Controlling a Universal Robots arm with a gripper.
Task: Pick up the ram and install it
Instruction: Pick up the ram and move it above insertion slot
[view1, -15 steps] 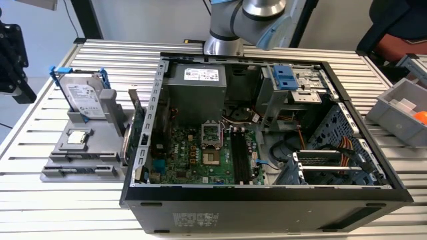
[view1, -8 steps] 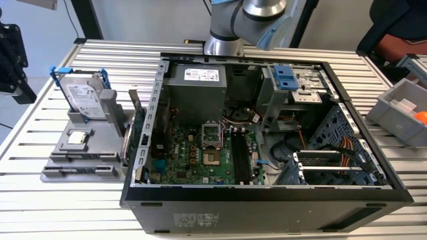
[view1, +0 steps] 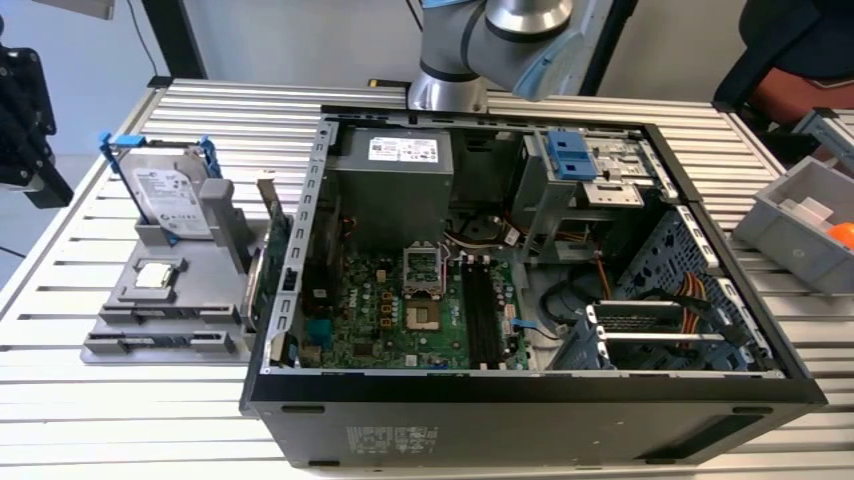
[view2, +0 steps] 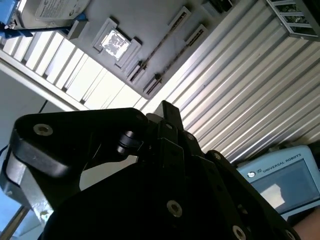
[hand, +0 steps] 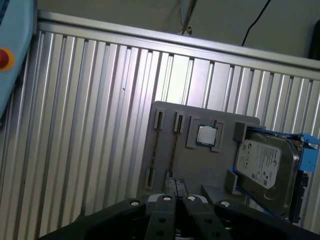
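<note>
First wrist view: tool (hand: 176, 186) closed, empty, well above the tray (hand: 202, 167). Two ram sticks (hand: 174, 144) side by side there; might knock the neighbour or hit them unopened.

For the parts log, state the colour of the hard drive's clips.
Blue clips on the silver hard drive, clearest in the exterior view.

Ribbed metal table (view1: 134, 420), pale wall (view1: 307, 40) behind, grey bin (view1: 798, 232) at exterior view's right.
</note>
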